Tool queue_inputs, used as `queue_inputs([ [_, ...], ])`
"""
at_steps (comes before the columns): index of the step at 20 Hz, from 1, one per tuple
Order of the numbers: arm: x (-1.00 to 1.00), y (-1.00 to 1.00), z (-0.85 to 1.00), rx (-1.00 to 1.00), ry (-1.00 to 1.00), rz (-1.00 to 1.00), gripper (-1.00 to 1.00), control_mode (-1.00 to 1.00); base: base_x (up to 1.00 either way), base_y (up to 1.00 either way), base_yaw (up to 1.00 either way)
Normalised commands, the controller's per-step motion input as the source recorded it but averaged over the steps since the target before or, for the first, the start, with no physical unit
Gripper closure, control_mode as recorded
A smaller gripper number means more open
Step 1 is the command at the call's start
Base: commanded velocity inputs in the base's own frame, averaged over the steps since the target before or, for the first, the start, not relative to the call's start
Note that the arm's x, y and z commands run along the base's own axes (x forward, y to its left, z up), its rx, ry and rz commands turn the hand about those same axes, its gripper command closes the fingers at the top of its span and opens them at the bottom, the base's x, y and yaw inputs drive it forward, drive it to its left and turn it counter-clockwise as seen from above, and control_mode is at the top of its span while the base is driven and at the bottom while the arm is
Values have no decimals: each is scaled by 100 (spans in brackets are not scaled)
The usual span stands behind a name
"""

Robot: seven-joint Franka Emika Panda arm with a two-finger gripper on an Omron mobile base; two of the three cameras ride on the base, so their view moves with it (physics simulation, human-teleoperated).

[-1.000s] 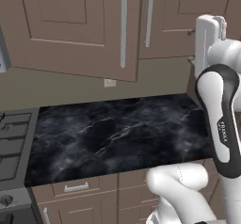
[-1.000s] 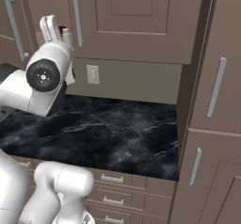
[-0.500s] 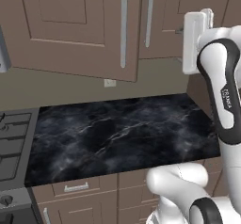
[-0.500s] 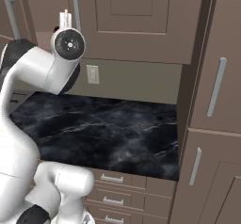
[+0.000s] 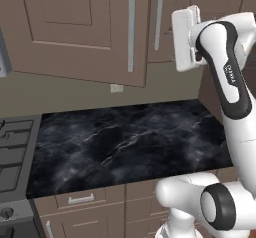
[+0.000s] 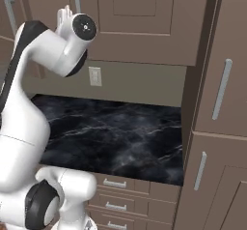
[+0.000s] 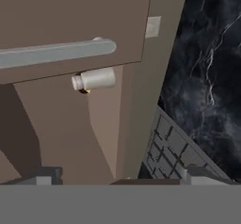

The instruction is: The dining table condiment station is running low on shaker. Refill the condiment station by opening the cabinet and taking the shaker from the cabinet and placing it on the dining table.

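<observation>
gripper (image 7: 117, 178): jaws stood spread wide, nothing between them, raised before the wall units. cabinet (image 7: 70, 20): door ajar, silver bar handle (image 7: 56, 53) near the hand. shaker (image 7: 94, 79): pale, on the shelf inside, behind the door edge, ungrasped. judged: opening done; pick and carry to dining table outstanding.

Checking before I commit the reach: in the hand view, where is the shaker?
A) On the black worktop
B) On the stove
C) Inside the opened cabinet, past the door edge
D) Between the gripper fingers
C: the shaker sits within the cabinet, just beyond the handled door's edge.
</observation>
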Motion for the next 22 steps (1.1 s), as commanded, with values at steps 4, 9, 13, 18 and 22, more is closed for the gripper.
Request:
queue_inputs([
  [4, 58, 25, -8, 0, 6, 4, -100, -100, 0, 0, 0],
  [9, 37, 45, -12, 0, 0, 5, -100, -100, 0, 0, 0],
  [13, 36, 48, -10, 0, 0, 4, -100, -100, 0, 0, 0],
  [18, 38, 44, -11, 0, 0, 4, -100, -100, 0, 0, 0],
  [22, 5, 56, -2, 0, 0, 10, -100, -100, 0, 0, 0],
])
